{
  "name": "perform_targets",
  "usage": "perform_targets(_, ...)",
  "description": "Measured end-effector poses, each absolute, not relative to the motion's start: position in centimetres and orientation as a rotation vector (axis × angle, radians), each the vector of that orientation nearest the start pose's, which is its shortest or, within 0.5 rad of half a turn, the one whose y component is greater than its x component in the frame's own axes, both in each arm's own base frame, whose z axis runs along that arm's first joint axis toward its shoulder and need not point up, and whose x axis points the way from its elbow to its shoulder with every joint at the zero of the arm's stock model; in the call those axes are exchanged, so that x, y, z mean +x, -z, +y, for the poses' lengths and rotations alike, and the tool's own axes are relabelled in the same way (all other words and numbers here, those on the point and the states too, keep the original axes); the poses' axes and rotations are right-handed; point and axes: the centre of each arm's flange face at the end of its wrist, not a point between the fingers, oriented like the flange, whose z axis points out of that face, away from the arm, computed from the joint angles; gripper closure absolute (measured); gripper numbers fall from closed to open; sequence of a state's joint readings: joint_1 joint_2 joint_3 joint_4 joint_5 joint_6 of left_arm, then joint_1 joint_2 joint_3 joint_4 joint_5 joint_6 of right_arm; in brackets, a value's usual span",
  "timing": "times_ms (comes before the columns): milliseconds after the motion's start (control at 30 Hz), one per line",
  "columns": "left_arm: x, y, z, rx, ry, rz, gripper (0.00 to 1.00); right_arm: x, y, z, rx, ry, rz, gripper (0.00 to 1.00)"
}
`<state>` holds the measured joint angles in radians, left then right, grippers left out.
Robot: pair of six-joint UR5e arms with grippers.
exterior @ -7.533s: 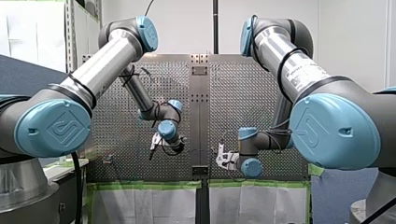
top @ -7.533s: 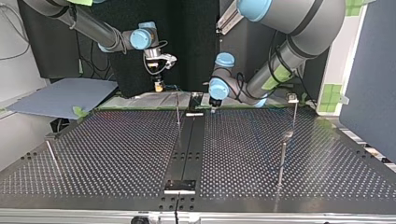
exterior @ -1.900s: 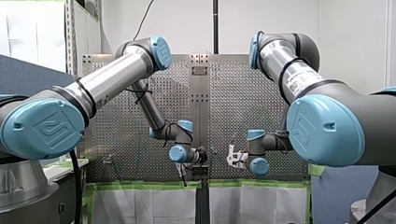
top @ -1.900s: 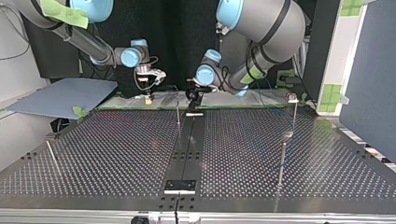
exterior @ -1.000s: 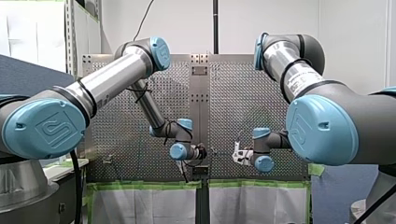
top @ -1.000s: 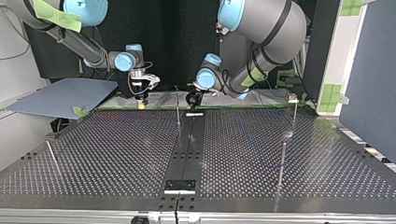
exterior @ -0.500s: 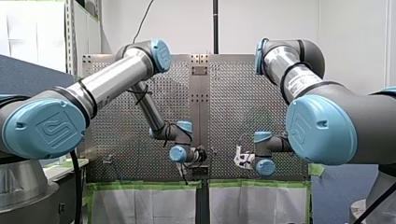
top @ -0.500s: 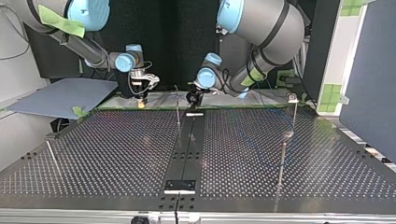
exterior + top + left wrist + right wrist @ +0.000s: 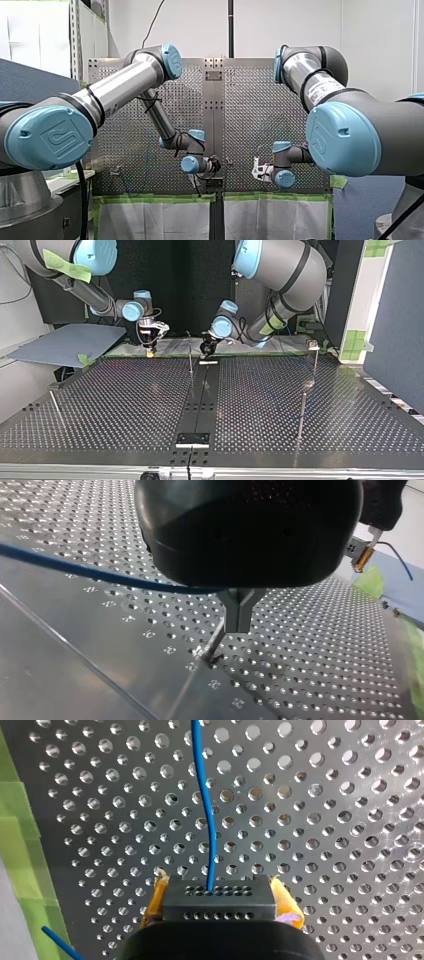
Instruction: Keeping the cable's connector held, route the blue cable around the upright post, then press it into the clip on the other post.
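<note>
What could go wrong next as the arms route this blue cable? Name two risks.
The blue cable leaves the connector pinched in my right claw; a hard pull might drag the connector loose. My left claw hangs close over the thin post, so it might knock it.

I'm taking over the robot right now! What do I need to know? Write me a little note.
Right tool: shut on the black connector. The blue cable runs out ahead of it.
Left tool: shut, and it seems to be pinching the cable. The thin post is just ahead of its tips.
The other post, with the clip, stands at the top view's right, by the far edge. Both tools are away from it.
Done: connector held, cable gripped.
Left: loop the cable around the thin post, where it doesn't look wrapped yet, then press it into the clip.
</note>
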<state>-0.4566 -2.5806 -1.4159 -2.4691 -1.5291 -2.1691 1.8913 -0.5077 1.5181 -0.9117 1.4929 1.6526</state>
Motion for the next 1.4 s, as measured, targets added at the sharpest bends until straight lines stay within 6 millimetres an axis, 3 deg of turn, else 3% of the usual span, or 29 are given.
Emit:
perform_targets(533, 57.9, 1.8, -42.3, -0.12, 0.79, 1.803, 1.0, 34.2, 6.2, -60.9, 1.534, -1.494, -1.13, 1.0)
perform_targets(900, 58.5, 1.7, -41.4, -0.085, 0.659, 1.775, 0.96, 34.2, 5.9, -61.3, 1.534, -1.499, -1.128, 1.0)
perform_targets(933, 58.5, 1.7, -41.4, -0.077, 0.647, 1.773, 0.92, 34.2, 5.9, -61.3, 1.535, -1.499, -1.128, 1.0)
perform_targets(967, 58.5, 1.7, -41.4, -0.069, 0.641, 1.772, 0.78, 34.2, 5.9, -61.3, 1.535, -1.499, -1.128, 1.0)
perform_targets(1000, 58.4, 1.7, -41.4, -0.061, 0.637, 1.772, 0.78, 34.2, 5.9, -61.3, 1.535, -1.499, -1.128, 1.0)
perform_targets(1067, 58.4, 1.7, -41.4, -0.043, 0.623, 1.772, 0.43, 34.2, 6.0, -61.3, 1.536, -1.498, -1.128, 1.0)
perform_targets(1100, 58.4, 1.7, -41.4, -0.037, 0.614, 1.772, 0.43, 34.2, 6.0, -61.3, 1.536, -1.498, -1.128, 1.0)
perform_targets(1133, 58.4, 1.7, -41.3, -0.031, 0.6, 1.772, 0.29, 34.2, 6.0, -61.3, 1.536, -1.498, -1.129, 1.0)
perform_targets(1167, 58.5, 1.7, -41.3, -0.026, 0.59, 1.772, 0.09, 34.2, 6.0, -61.3, 1.537, -1.499, -1.129, 1.0)
perform_targets(1200, 58.5, 1.7, -41.2, -0.021, 0.581, 1.772, 0.09, 34.2, 6.0, -61.3, 1.537, -1.499, -1.128, 1.0)
perform_targets(1233, 58.4, 1.7, -41.2, -0.014, 0.57, 1.772, 0.0, 34.2, 6.0, -61.3, 1.538, -1.501, -1.128, 1.0)
perform_targets(1400, 58.0, 1.9, -41.3, 0.017, 0.52, 1.786, 0.0, 34.2, 6.0, -61.3, 1.54, -1.505, -1.126, 1.0)
